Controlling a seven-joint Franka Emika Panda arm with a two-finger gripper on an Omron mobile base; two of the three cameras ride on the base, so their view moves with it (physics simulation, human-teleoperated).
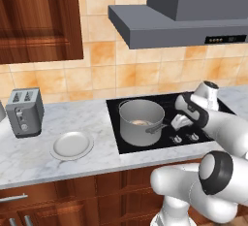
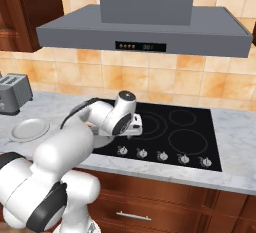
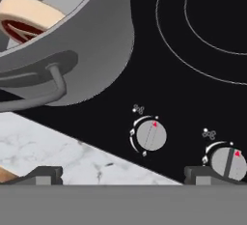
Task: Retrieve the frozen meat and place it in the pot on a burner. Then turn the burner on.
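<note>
The grey steel pot [image 1: 140, 123] stands on the left side of the black cooktop [image 1: 164, 101], covering the burner beneath it. Inside it lies the frozen meat [image 3: 29, 14], a red slab with a pale fat rim, also seen as a small pale patch of frozen meat [image 1: 140, 122] from the left base camera. The pot's side handle [image 3: 53, 81] points toward the front edge. My gripper [image 3: 123, 175] hovers open and empty just right of that handle, above the front row of knobs. The nearest knob [image 3: 150, 134] sits straight ahead, and a second knob [image 3: 227, 162] lies beside the fingertip [image 3: 202, 175]. In the right base view my arm hides the pot.
A white plate [image 1: 72, 145] and a grey toaster [image 1: 24, 111] stand on the marble counter left of the cooktop. A grey range hood [image 1: 184, 16] hangs above. Several silver knobs [image 2: 162, 155] line the cooktop's front; bare heating zones [image 2: 187, 139] lie to the right.
</note>
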